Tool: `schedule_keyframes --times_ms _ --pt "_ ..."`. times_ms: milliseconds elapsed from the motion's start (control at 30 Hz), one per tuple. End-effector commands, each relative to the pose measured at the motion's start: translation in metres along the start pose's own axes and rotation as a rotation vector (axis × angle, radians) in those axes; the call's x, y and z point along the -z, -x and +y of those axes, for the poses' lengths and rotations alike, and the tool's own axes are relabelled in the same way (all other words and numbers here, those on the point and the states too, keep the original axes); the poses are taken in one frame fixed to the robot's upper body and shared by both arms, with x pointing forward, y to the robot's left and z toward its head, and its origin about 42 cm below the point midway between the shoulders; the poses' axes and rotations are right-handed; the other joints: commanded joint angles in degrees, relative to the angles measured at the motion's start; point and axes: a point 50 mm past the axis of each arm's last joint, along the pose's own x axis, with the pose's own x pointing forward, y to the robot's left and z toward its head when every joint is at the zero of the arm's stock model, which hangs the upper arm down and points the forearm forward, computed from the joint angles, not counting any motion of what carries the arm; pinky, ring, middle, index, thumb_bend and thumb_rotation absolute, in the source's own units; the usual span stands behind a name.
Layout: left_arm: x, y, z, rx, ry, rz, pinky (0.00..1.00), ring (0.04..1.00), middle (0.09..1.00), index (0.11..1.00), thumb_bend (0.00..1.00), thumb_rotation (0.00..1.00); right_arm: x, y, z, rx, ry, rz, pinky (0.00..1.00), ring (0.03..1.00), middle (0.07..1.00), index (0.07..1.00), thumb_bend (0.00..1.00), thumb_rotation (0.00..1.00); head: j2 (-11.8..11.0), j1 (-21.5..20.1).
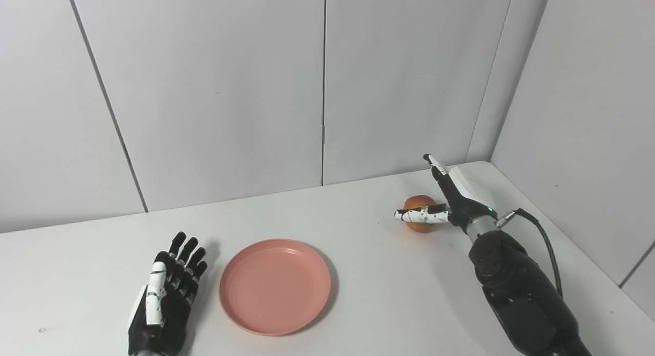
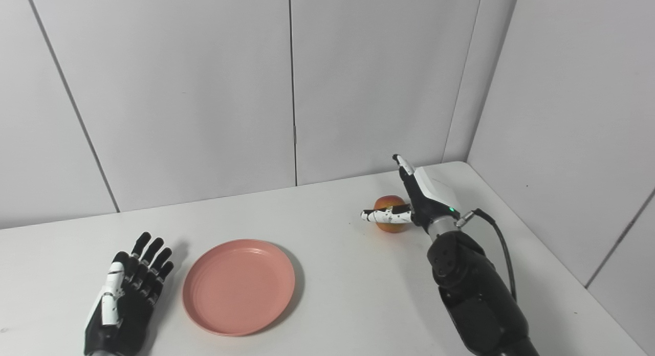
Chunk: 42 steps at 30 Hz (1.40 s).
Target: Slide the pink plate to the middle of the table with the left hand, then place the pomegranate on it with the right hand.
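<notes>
We see the pink plate (image 1: 275, 286) lying flat on the white table (image 1: 368, 294), near the front edge and left of the table's middle. It is round and shallow, a salmon pink, with a raised rim and faint concentric rings inside, and it holds nothing.

The pomegranate (image 1: 420, 213) sits far off to the right, toward the back right corner of the table and well apart from the plate. It is small and round, reddish orange with a paler yellow patch (much of its near side is hidden behind a finger, so we cannot judge its whole surface).

Our right hand (image 1: 450, 200) is at the fruit: the thumb lies across its near side and the other fingers (image 1: 435, 164) point up and away behind it, spread apart rather than wrapped around. We cannot tell whether the thumb actually touches the skin. The black forearm runs back to the lower right, with a cable (image 1: 542, 238) looping beside the wrist.

Our left hand (image 1: 166, 294) is turned on its side, thumb up, just beside the plate's left edge, its fingers stretched forward and slightly fanned, holding nothing.

Grey wall panels (image 1: 215, 90) stand behind the table.
</notes>
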Motion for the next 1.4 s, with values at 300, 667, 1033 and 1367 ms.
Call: schedule_keyframes --times_ms 300,667,1033,1367 --pt "0.009 0.008 0.006 -0.018 0.017 0.048 1.0 0.974 0.982 0.973 0.38 1.0 -0.011 -0.02 -0.021 -0.006 -0.005 -0.042 0.82 0.914 0.955 0.959 1.0 0.41 0.63 0.49" --pt "0.008 0.007 0.007 -0.013 0.006 0.046 1.0 0.972 0.98 0.975 0.39 1.0 -0.012 -0.031 -0.017 -0.043 -0.003 -0.033 0.78 0.887 0.946 0.95 1.0 0.32 1.13 1.04" --pt "0.007 0.008 0.007 -0.015 -0.003 0.044 0.99 0.966 0.974 0.969 0.4 1.0 -0.015 -0.037 -0.015 -0.063 0.086 -0.005 0.78 0.861 0.897 0.914 1.0 0.28 1.67 1.28" --pt "0.006 0.008 0.006 -0.009 0.006 0.044 0.99 0.971 0.979 0.97 0.41 1.0 -0.014 -0.039 -0.014 -0.022 0.091 0.015 0.65 0.728 0.781 0.783 0.89 0.06 1.95 1.65"
